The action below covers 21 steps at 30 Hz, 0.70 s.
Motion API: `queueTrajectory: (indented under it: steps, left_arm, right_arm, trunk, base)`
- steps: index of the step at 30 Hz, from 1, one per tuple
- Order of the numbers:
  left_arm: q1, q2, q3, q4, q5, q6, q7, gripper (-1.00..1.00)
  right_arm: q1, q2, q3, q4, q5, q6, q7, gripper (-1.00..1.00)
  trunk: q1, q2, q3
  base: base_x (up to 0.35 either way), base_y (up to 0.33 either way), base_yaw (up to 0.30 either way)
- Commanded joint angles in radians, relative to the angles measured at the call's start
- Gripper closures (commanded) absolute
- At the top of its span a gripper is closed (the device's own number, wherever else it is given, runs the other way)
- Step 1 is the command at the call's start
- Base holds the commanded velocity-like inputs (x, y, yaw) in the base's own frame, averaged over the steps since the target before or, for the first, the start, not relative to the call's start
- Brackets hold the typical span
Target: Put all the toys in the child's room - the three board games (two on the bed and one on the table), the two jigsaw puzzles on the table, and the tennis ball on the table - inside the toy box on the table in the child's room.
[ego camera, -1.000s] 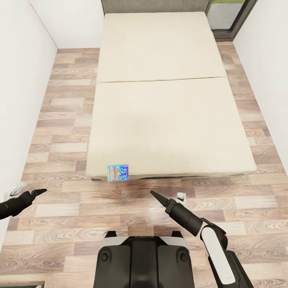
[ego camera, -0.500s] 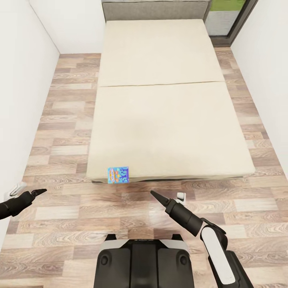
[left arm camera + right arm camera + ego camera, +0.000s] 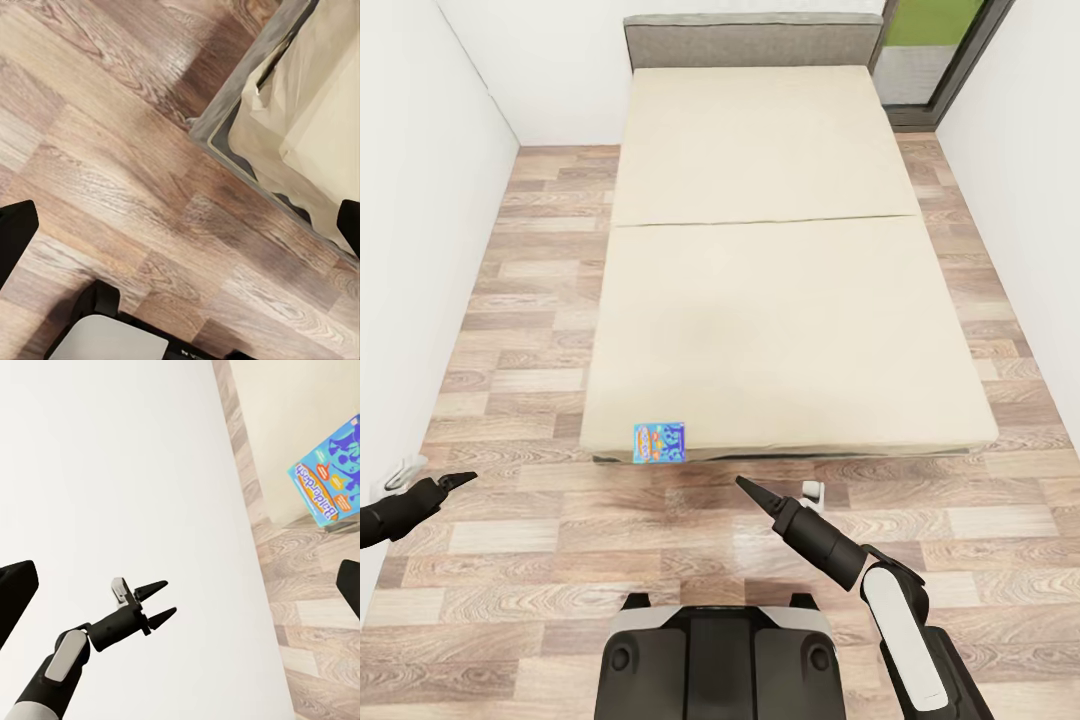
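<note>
Board game (image 3: 659, 442) lies flat at the near left corner of the bed (image 3: 780, 300), its lower edge at the mattress edge and slightly overhanging toward the floor (image 3: 540, 520). It is a small rectangular box with a bright blue cover and orange-yellow art; in the right wrist view the board game (image 3: 328, 481) shows curved white lettering and orange patches, though its far corner is cut off by the frame edge. The bed is a plain beige mattress with a seam across its middle and a low grey headboard (image 3: 752, 40) against the white wall. Left gripper (image 3: 457, 480) hangs low over the floor beside the left wall; the left gripper (image 3: 159, 601) appears in the right wrist view with its two pointed fingers spread wide apart, holding nothing. Right gripper (image 3: 745, 487) points toward the foot of the bed, well apart from the game; its fingers overlap in the head view, while the right wrist view shows dark fingertips at both side edges, spread wide and empty. In the left wrist view a bed corner (image 3: 300, 127) shows, its underside in shadow and hard to make out.
</note>
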<state>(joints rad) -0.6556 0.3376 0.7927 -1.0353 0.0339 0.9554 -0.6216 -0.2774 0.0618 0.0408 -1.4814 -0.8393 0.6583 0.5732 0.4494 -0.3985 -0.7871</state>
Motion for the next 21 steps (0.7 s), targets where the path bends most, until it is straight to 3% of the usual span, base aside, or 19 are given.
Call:
queueTrajectory:
  steps: [1,21]
  left_arm:
    - [-0.001,0.0,0.002,0.0,0.003,0.008,-0.001,-1.0]
    - [-0.001,0.0,0.002,0.0,0.003,0.009,-0.001,-1.0]
  right_arm:
    - [0.0,0.001,-0.001,0.0,-0.006,0.007,-0.001,-1.0]
    - [0.0,0.002,-0.001,0.001,-0.006,0.007,-0.001,-1.0]
  trunk:
    - [0.001,-0.001,0.001]
    - [0.001,-0.001,0.034]
  base:
    - [0.0,0.0,0.065]
    - [0.0,0.0,0.069]
